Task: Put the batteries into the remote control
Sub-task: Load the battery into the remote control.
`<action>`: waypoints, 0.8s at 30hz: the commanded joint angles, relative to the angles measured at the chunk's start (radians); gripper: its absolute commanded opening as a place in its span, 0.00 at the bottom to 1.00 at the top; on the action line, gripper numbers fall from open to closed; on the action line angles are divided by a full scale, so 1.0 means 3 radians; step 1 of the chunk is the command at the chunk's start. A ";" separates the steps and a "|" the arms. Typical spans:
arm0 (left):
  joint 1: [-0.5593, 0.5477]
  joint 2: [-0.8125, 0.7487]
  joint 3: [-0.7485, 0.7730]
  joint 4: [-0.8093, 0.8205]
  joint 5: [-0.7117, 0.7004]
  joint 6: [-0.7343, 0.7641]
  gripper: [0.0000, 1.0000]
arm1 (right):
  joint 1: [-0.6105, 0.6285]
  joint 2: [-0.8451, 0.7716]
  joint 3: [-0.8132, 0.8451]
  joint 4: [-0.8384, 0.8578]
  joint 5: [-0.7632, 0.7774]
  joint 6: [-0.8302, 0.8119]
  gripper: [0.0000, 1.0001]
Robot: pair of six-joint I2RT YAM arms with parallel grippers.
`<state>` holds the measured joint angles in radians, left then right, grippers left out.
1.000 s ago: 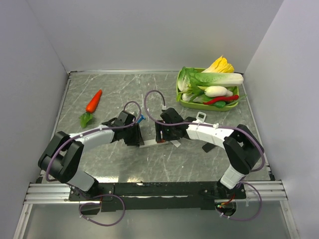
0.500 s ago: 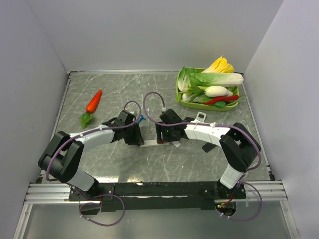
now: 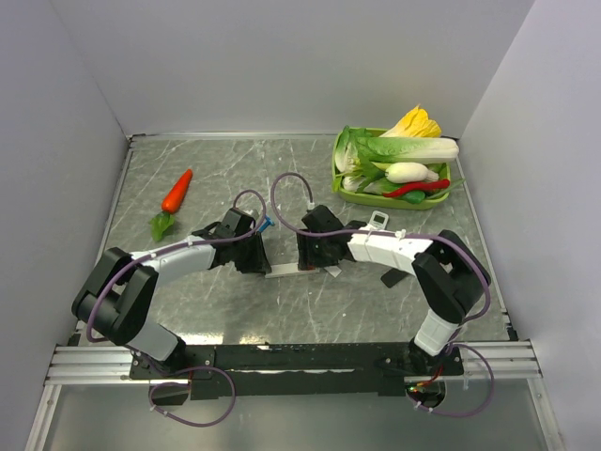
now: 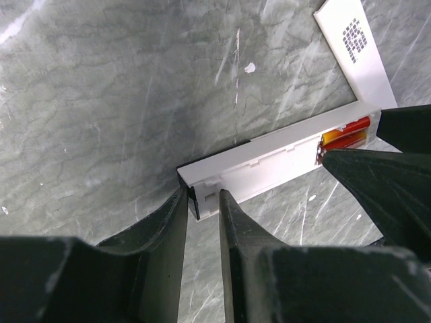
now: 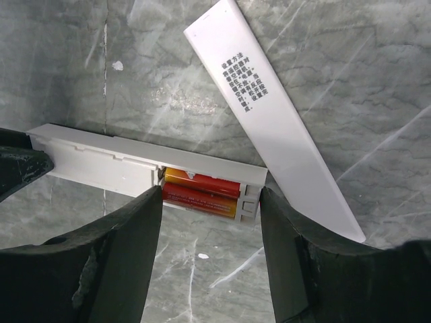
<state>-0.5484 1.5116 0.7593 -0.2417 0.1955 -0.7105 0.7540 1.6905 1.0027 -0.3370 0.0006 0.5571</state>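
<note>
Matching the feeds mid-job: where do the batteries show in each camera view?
Top external: batteries, a red speck mid-table in the remote.
Left wrist: right edge, in the remote's open bay.
Right wrist: lower centre, same bay.
Shared landmark: loose white back cover beside that end.

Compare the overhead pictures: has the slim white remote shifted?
No. The remote control stays put, equally far from the carrot and the green tray as before.

The batteries (image 5: pixel 200 192) lie in the right end of the remote control (image 5: pixel 101 165). The back cover (image 5: pixel 273 114) lies angled just right, perhaps touching.
</note>
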 commanded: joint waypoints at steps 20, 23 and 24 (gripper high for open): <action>-0.0008 -0.0033 -0.0097 -0.0059 -0.0120 0.0037 0.27 | -0.0003 0.0481 0.0457 -0.0543 -0.0452 -0.0466 0.76; -0.0013 -0.0033 -0.0097 -0.0064 -0.0120 0.0032 0.27 | -0.0003 0.0358 0.0467 -0.0538 -0.0488 -0.0487 0.83; -0.0013 -0.0033 -0.0092 -0.0064 -0.0120 0.0032 0.27 | -0.0003 0.0322 0.0472 -0.0538 -0.0493 -0.0492 0.83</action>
<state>-0.5472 1.5043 0.7555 -0.2371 0.1867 -0.7113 0.7311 1.7901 1.1332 -0.4717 -0.0925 0.4320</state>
